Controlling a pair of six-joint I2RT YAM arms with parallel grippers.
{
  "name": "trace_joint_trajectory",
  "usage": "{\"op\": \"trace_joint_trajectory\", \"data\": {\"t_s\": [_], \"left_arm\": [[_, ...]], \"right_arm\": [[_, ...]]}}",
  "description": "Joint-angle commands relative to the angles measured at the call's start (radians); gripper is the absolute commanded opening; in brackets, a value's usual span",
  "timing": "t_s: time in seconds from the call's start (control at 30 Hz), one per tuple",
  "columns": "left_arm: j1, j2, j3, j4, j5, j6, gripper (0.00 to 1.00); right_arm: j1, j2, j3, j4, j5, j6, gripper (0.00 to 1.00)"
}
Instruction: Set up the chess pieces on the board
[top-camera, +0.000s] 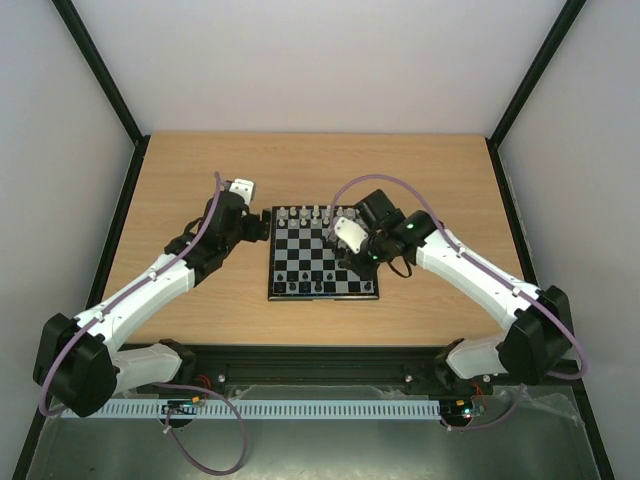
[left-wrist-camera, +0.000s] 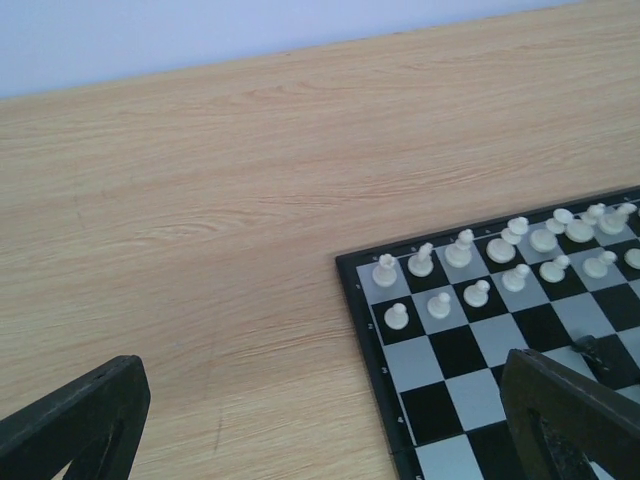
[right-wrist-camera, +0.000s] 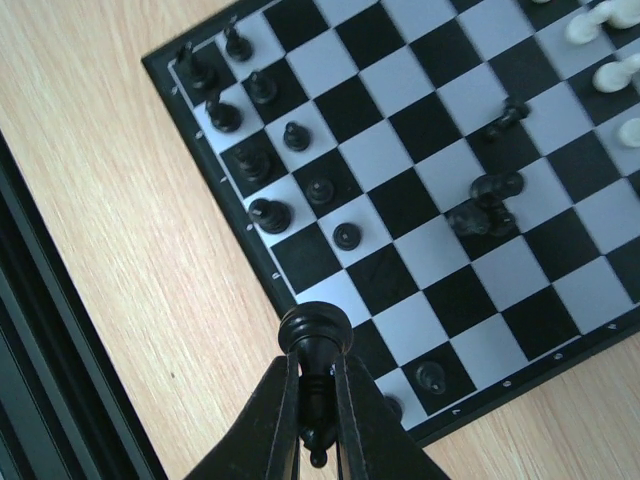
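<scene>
While the right black two-finger gripper (right-wrist-camera: 316, 385) pinches a tiny black chessman (right-wrist-camera: 314, 330) at bottom centre of its view, the left gripper (left-wrist-camera: 320, 395) gapes wide, empty; the black-and-grey checkered board (top-camera: 300, 258) lies mid-frame from above, white chessmen (top-camera: 315, 214) along its top edge.

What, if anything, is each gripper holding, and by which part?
Right gripper pinches a black chess piece by its slim stem; left gripper is open, holding nothing.

Bright, even diffuse light from above, soft faint shadows under arms (top-camera: 150, 285), pale sheen on board (top-camera: 322, 262), left fingers (left-wrist-camera: 75, 420) blurred up close, far white pieces (left-wrist-camera: 580, 225) soft, gripped black piece (right-wrist-camera: 315, 332) sharp, overhead view slightly grainy.
</scene>
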Motion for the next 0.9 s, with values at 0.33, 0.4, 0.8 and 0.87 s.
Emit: {"op": "trace_joint_trajectory", "data": {"t_s": [0.33, 0.4, 0.8, 0.87], "left_arm": [[-0.009, -0.016, 0.02, -0.011, -0.169, 0.01, 0.99], [-0.01, -0.014, 0.022, -0.013, -0.173, 0.012, 0.99], [-0.014, -0.014, 0.022, -0.015, -0.173, 0.018, 0.99], [-0.014, -0.013, 0.022, -0.016, -0.173, 0.02, 0.99]], "right_arm": [[0.223, 0.109, -0.084, -0.043, 0.272, -0.08, 0.04], [0.238, 0.128, -0.086, -0.043, 0.301, -0.084, 0.04], [0.254, 0.227, -0.076, -0.029, 0.359, -0.083, 0.03], [0.254, 0.233, -0.077, -0.024, 0.357, -0.082, 0.03]]}}
